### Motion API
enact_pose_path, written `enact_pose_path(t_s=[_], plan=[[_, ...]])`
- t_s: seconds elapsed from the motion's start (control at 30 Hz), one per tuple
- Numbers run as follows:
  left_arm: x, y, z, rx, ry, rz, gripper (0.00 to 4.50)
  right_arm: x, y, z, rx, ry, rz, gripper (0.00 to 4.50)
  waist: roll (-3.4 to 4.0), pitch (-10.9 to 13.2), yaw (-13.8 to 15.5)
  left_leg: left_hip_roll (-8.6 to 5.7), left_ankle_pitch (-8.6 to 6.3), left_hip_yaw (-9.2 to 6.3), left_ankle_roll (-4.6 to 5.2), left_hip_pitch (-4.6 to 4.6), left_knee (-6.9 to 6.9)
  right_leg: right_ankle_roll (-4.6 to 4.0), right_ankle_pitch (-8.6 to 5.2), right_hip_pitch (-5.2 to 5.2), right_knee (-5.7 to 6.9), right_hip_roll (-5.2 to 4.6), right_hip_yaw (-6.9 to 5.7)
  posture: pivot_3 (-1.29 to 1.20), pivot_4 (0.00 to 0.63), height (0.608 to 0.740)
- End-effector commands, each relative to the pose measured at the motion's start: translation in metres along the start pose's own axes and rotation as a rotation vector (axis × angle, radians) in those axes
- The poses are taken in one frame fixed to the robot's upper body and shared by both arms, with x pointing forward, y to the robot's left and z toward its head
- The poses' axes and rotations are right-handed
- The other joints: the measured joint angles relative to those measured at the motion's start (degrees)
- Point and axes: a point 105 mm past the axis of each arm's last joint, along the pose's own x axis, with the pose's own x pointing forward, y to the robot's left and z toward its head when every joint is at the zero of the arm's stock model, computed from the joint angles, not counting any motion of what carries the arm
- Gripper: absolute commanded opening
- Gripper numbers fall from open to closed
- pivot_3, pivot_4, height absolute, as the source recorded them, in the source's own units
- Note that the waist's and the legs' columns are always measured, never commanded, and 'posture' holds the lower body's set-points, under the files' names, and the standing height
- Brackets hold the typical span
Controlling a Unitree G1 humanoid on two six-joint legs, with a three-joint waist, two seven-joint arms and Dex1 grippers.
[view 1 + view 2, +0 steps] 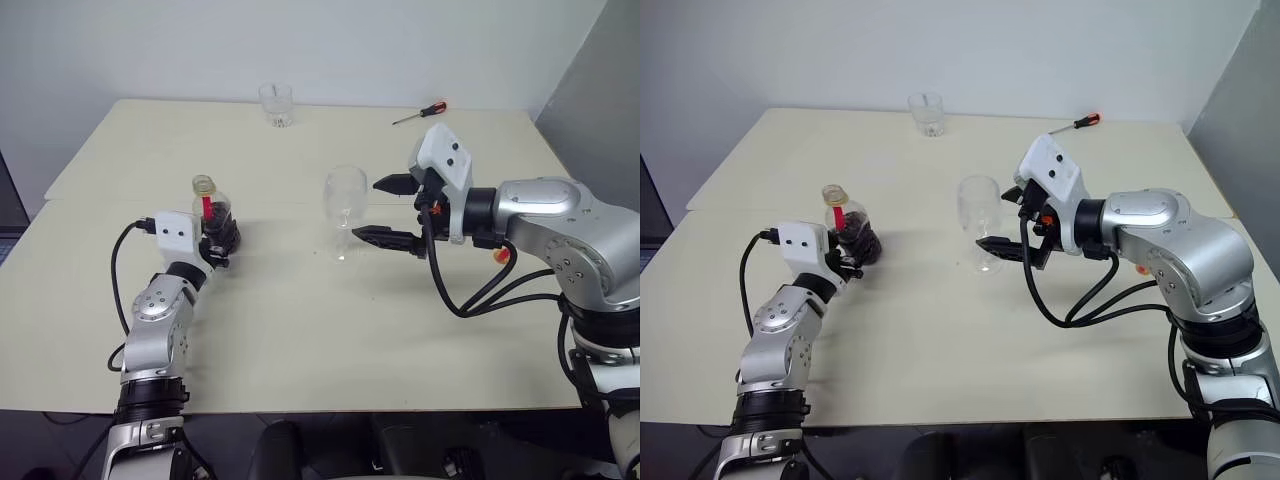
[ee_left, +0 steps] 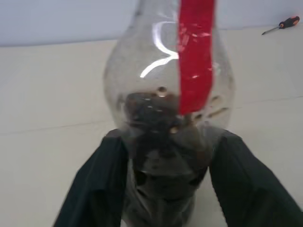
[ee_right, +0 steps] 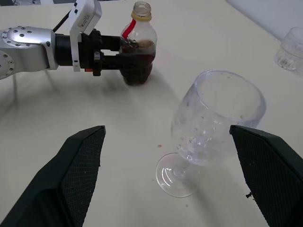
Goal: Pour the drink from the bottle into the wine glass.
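The bottle is clear, glossy plastic with a smooth red label strip; the wine glass and the far tumbler are clear and shiny. The table has a smooth, matt cream surface. Both arms show brushed silver metal with white plastic housings, and the fingers are matt black with textured pads.

Left arm reaches forward from 7 o'clock, wrist level; left gripper with two black fingers set against both sides of the lower body of the small squat clear plastic bottle, which stands upright. Right arm comes in from 3 o'clock, elbow bent, wrist angled toward 9 o'clock and slightly down; right gripper fingers spread wide apart, holding nothing, just beside the clear stemmed wine glass, not touching.
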Motion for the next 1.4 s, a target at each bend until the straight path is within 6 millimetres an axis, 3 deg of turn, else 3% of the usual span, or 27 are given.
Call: enact_pose_path(t_s=[0.03,0.1,0.23,0.37,0.5,0.7,0.97,1.17,1.4], plan=[[0.003,-0.001,0.012,0.018,-0.048,-0.002,1.33,-0.006,-0.001,0.01,-0.052,-0.022,-0.029,4.5,0.0,0.0,0.01,-0.01,0.0,0.0,0.0,0.0,0.01,0.0,0.0,0.0,0.0,0.0,-0.01,0.0,0.15,0.74],[0.004,0.001,0.013,0.019,-0.054,0.004,0.98,-0.006,-0.002,0.01,-0.053,-0.024,-0.035,4.5,0.0,0.0,0.01,-0.01,0.0,0.01,0.0,0.0,0.01,0.01,0.0,0.0,0.01,0.0,-0.01,0.0,0.15,0.74],[0.004,0.002,0.017,0.026,-0.065,0.004,0.75,-0.006,-0.004,0.01,-0.054,-0.024,-0.044,4.5,0.0,0.0,0.01,-0.01,0.0,0.01,0.0,0.0,0.01,0.01,0.0,0.0,0.01,0.0,-0.03,0.0,0.15,0.74],[0.007,-0.007,0.027,0.099,-0.086,-0.053,0.75,-0.012,-0.011,0.007,-0.034,-0.02,-0.073,4.5,0.0,0.0,0.02,-0.01,0.0,0.0,0.0,-0.01,0.01,0.01,0.0,0.0,0.01,0.0,-0.03,0.0,0.15,0.74],[0.014,-0.014,0.055,0.202,-0.147,-0.123,0.74,-0.033,-0.027,-0.011,0.029,0.009,-0.156,4.5,-0.04,0.02,0.49,-0.04,0.0,-0.02,0.0,-0.07,0.02,0.0,0.01,0.0,0.0,0.02,-0.07,0.0,0.15,0.74],[0.03,-0.019,0.092,0.37,-0.233,-0.211,0.74,-0.047,-0.034,-0.025,0.077,-0.005,-0.233,4.5,-0.04,0.03,0.91,-0.08,0.0,0.01,0.0,-0.14,0.07,0.0,0.01,-0.06,-0.01,0.06,-0.18,0.0,0.15,0.74],[0.049,-0.035,0.104,0.556,-0.267,-0.319,0.74,-0.057,-0.034,-0.039,0.136,-0.017,-0.304,4.5,-0.02,0.04,0.86,-0.08,0.0,0.05,0.0,-0.15,0.06,0.0,0.01,-0.08,0.01,0.08,-0.2,0.0,0.15,0.74],[0.063,-0.042,0.118,0.761,-0.315,-0.359,0.74,-0.065,-0.021,-0.018,0.109,-0.219,-0.283,4.5,-0.02,0.05,1.16,-0.08,0.0,-0.01,0.0,-0.22,0.08,0.01,0.01,-0.1,0.02,0.14,-0.31,0.0,0.15,0.74],[0.073,-0.051,0.133,0.906,-0.378,-0.405,0.74,-0.071,0.005,-0.024,0.086,-0.29,-0.32,4.5,-0.02,0.05,1.53,-0.1,0.01,-0.35,0.0,-0.48,0.15,-0.05,0.05,-0.1,-0.01,0.05,-0.8,0.0,0.15,0.74]])
